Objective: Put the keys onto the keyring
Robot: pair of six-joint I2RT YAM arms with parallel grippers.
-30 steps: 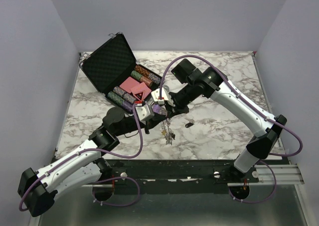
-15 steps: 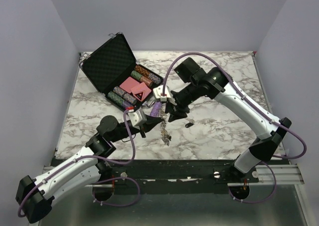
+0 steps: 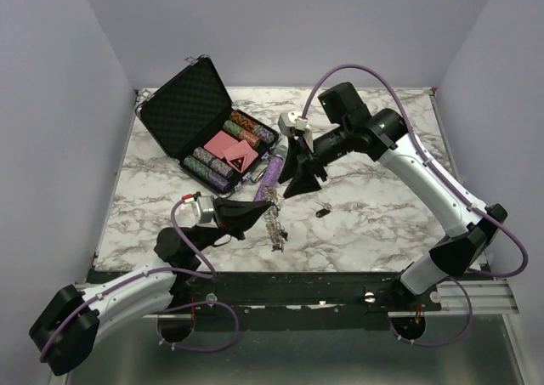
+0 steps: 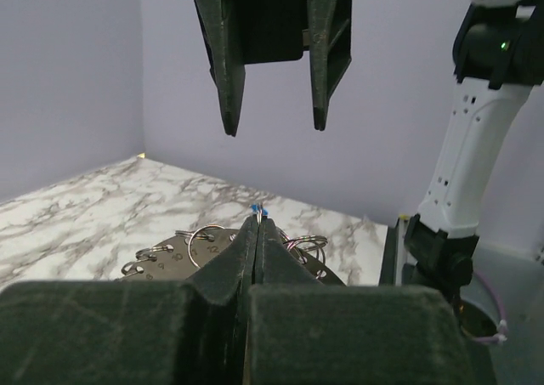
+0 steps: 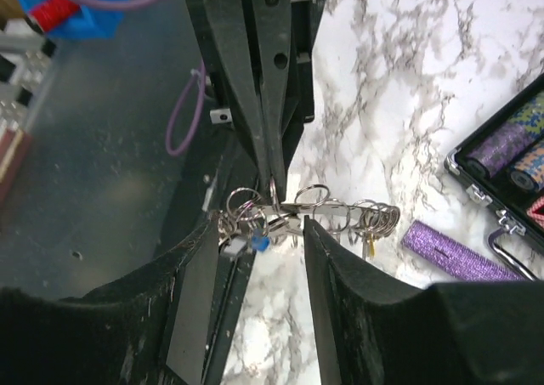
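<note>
Keyring (image 3: 274,223) clamped in left hand (image 3: 264,207), marble table (image 3: 382,223) beneath; right hand (image 3: 291,186) apart; lilac walls (image 3: 297,28).

- keyring (image 5: 299,212): silver, pinched at one edge by the closed left gripper (image 5: 273,186).
- keys (image 3: 274,225): small, silver, bunched on keyring; one blue-capped.
- loose key (image 3: 322,212): black-headed, flat on the table (image 3: 382,223), apart from the keyring.

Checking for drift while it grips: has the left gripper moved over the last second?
Yes. The left gripper has shifted a little to the left and risen slightly.
</note>
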